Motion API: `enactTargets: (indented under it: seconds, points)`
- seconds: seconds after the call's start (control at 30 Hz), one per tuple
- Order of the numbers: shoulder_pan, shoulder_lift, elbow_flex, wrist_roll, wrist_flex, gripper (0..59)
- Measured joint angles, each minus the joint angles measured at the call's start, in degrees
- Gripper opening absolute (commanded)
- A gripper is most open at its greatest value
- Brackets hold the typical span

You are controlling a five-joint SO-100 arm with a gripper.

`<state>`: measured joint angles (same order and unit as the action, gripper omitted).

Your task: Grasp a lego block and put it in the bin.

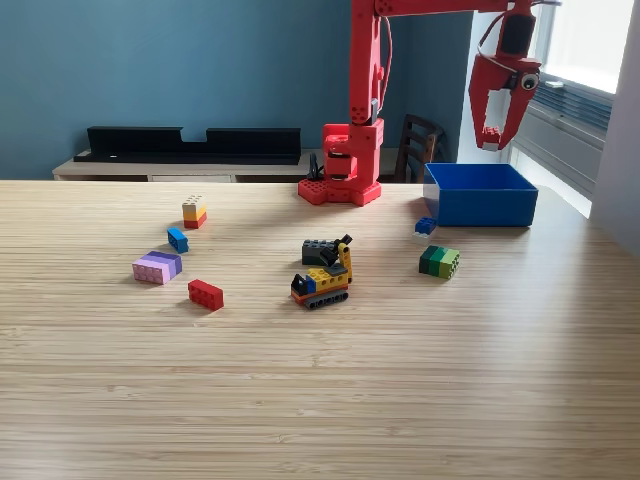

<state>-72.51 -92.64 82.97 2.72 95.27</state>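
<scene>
The red arm's gripper (495,112) hangs above the bin (480,195), jaws nearly closed, gripping a brick. The bin sits on the bench (320,390) at the exterior view's right, its long axis running left-right.

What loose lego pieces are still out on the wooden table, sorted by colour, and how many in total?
Multicoloured stacked block: 1
Blue bricks, one at the exterior view's left and one beside the bright blue plastic bin: 2
Pink-and-purple brick: 1
Red brick: 1
Black brick: 1
Green brick: 1
Yellow lego digger vehicle: 1
Total: 8
</scene>
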Motion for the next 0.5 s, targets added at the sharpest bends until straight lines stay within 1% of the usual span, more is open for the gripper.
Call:
enactTargets:
  seconds: [0.03,0.07,0.1,0.13,0.17,0.23,0.3,0.37,0.4,0.43,0.47,0.5]
  points:
    - [-0.09,0.00,0.00,0.00,0.00,0.3]
    - [-0.18,0.00,0.00,0.00,0.00,3.4]
    - [-0.18,0.00,0.00,0.00,0.00,10.5]
    - [-0.18,0.00,0.00,0.18,0.00,16.3]
    - [-0.18,0.00,0.00,0.53,0.00,19.6]
    - [-0.18,0.00,0.00,0.97,0.00,23.1]
    - [-0.53,0.00,0.00,1.23,0.00,25.1]
    - [-0.88,0.00,0.00,1.23,0.00,25.7]
    - [-0.88,0.00,0.00,1.23,0.00,24.6]
    - [-0.97,0.00,0.00,1.23,0.00,22.3]
    - [-1.05,0.00,0.00,1.23,0.00,17.8]
    - [-1.05,0.00,0.00,1.41,0.00,10.9]
